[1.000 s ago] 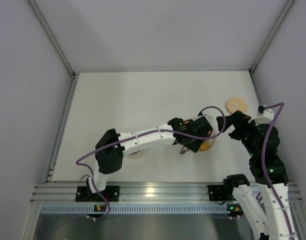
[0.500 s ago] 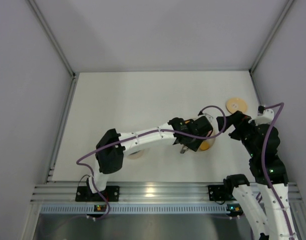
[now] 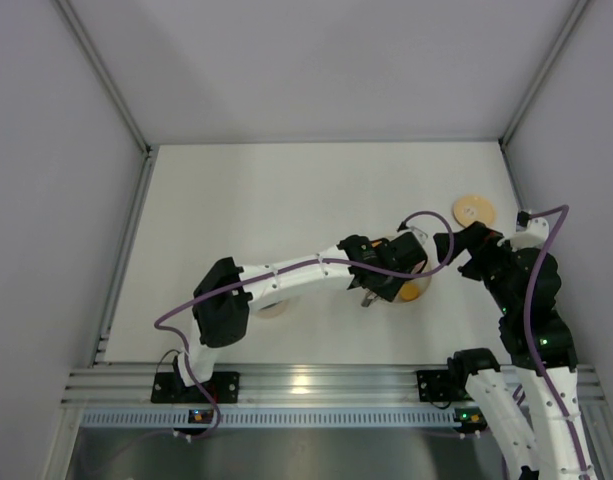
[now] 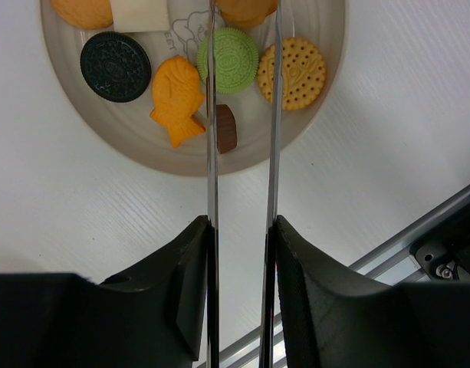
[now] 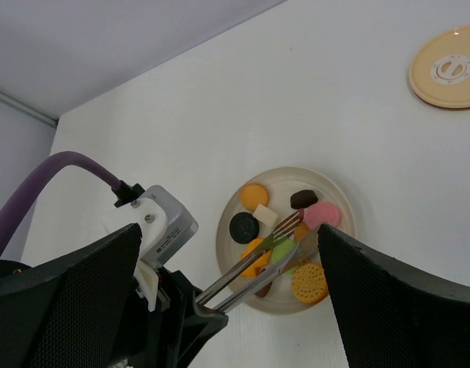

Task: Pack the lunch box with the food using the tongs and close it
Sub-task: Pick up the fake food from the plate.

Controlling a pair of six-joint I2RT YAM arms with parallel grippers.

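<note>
My left gripper (image 4: 242,230) (image 3: 378,284) is shut on the silvery tongs (image 4: 211,176) (image 5: 258,268), one thin arm against each finger. The tongs reach over the pale plate (image 4: 127,142) (image 5: 281,172) of food. Their arms straddle a green cookie (image 4: 228,55) (image 5: 284,249). Around it lie a black cookie (image 4: 116,55), an orange fish piece (image 4: 175,100), a brown chocolate (image 4: 227,128), a dotted biscuit (image 4: 296,73) and a pink piece (image 5: 323,215). My right gripper (image 5: 228,230) (image 3: 464,246) hovers open beside the plate, holding nothing. The lunch box's beige lid (image 3: 473,211) (image 5: 448,75) lies flat at the far right.
A small round pale container (image 3: 272,306), perhaps the lunch box's pot, shows partly under the left forearm. White walls enclose the table on three sides. An aluminium rail (image 3: 316,385) runs along the near edge. A purple cable (image 3: 426,222) loops over the left wrist.
The left gripper has squeezed the tongs' arms closer together. Neither arm has visibly shifted in the top view.
</note>
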